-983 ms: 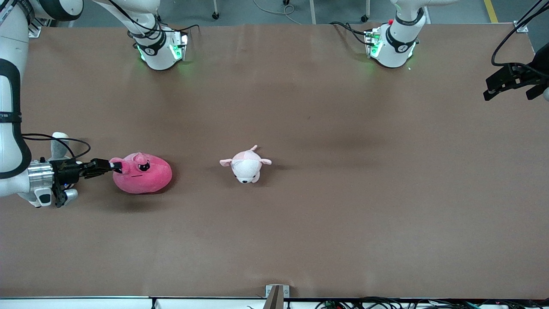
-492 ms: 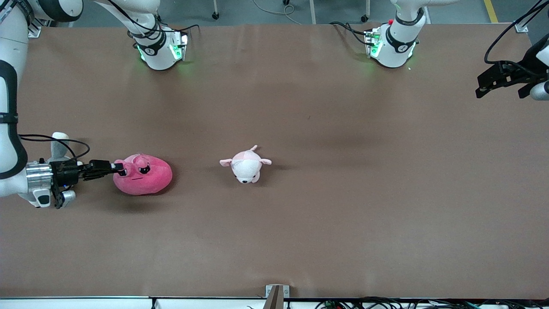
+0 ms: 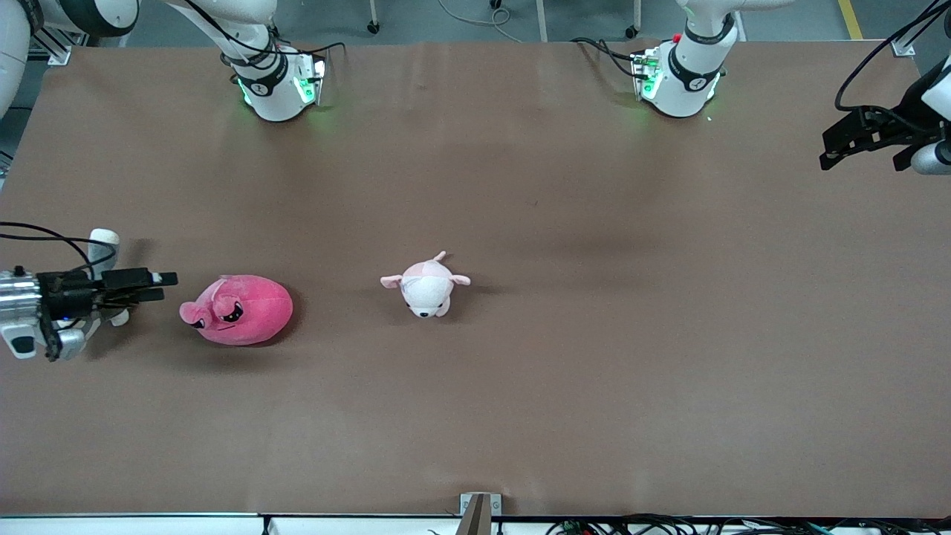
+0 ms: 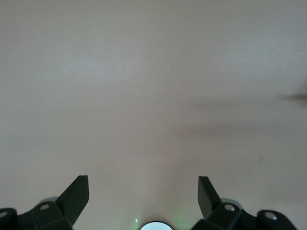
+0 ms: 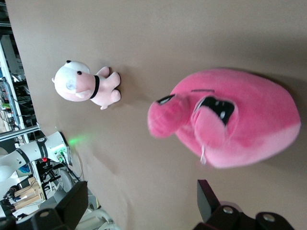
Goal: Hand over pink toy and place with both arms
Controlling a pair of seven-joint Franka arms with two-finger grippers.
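While pink toy (image 3: 238, 319) on table (image 3: 520, 409): right tool (image 3: 152, 286) apart (seemingly empty), just beside; left tool (image 4: 143, 196) apart, waiting.

Hot-pink toy (image 3: 241, 319), brown table (image 3: 594, 297)

Even, diffuse overhead light fills the front view; soft shadows pool beside the pink toy (image 3: 238, 310) and small plush (image 3: 426, 287). Green glow rings both arm bases (upper frame). The left wrist view looks washed-out; the right wrist view's toy edges blur slightly.
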